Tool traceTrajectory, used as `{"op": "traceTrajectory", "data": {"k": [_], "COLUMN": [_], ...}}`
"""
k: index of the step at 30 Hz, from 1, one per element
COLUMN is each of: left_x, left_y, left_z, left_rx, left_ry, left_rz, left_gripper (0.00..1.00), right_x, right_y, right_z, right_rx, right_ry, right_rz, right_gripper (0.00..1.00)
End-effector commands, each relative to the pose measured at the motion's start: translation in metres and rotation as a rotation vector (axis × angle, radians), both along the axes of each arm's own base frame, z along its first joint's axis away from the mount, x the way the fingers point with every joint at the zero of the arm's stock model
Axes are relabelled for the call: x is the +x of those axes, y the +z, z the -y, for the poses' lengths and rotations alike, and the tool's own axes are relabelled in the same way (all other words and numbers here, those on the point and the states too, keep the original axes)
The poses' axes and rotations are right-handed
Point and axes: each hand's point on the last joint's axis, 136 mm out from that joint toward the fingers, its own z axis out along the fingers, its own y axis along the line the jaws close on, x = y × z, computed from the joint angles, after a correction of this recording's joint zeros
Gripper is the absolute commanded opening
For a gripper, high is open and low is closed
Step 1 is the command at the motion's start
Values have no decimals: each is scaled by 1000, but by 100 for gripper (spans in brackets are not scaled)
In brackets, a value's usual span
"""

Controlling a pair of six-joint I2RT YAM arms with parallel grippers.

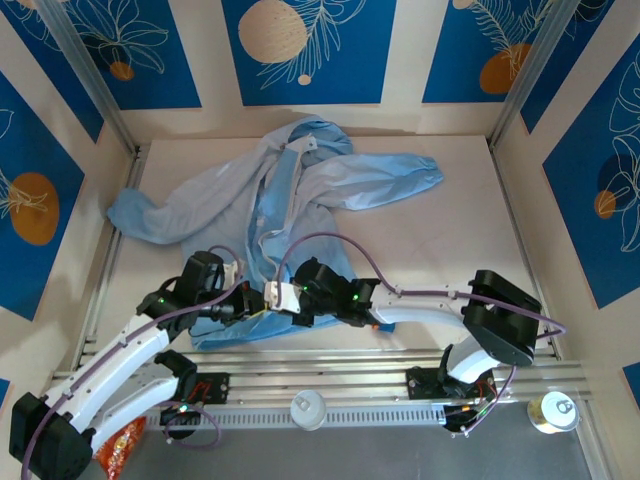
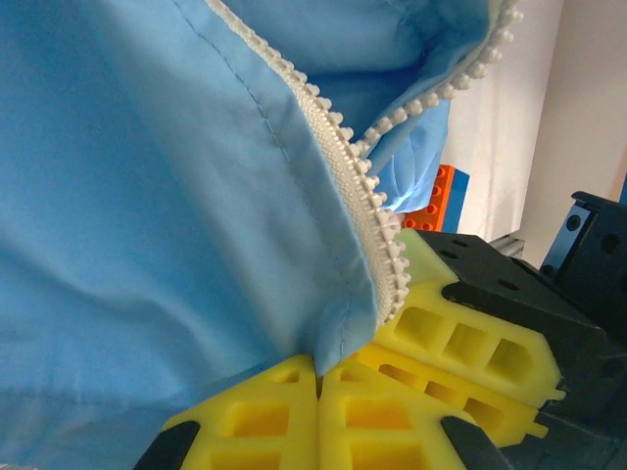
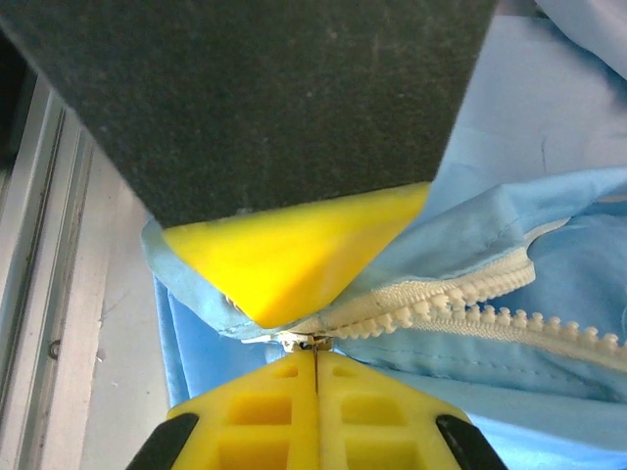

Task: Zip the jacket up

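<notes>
**Both grippers clamped at the jacket's near hem**

The light-blue jacket lies spread over the middle of the table. Its hood points toward the far wall, with one sleeve thrown out to the left and the other to the right. The front is open, and the pale zipper runs down the middle with its two rows of teeth apart.

Both arms reach in to the near hem, where the zipper ends. The left gripper sits just left of the right gripper, the two almost touching.

In the left wrist view, the left gripper has its yellow fingers pressed together on a fold of blue cloth right beside the zipper tape. Above the pinch the teeth split into a V. The right gripper's yellow finger lies close on the right, and some orange and blue toy bricks show behind it.

In the right wrist view, the right gripper has its fingers flat against each other. Their tips nip the very bottom end of the zipper, where a small whitish piece shows. A yellow finger of the left gripper bears on the hem directly above.

Along the near edge, off the jacket, stand a white round lid-like object and a can to the right. An orange-red packet lies to the left.
</notes>
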Motion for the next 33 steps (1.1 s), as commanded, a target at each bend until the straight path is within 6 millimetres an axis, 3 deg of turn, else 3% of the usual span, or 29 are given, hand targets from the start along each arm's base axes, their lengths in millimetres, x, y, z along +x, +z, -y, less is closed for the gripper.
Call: {"op": "traceTrajectory", "data": {"k": [1, 10, 19, 33], "left_x": [-18, -28, -29, -19], "left_y": [-10, -26, -40, -78], "left_z": [-2, -8, -11, -15], "left_rx": [18, 61, 100, 134], "left_ry": [-50, -68, -78, -67], "left_rz": [-59, -105, -135, -146], "left_gripper": [0, 0, 0, 0], "right_x": [9, 6, 30, 2], "right_y": [11, 6, -4, -45], "right_z": [-7, -7, -14, -19], "right_rx": [23, 18, -39, -36], "right_ry": [-16, -8, -79, 79], "right_rz": [32, 14, 68, -7], "right_gripper": [0, 0, 0, 1]}}
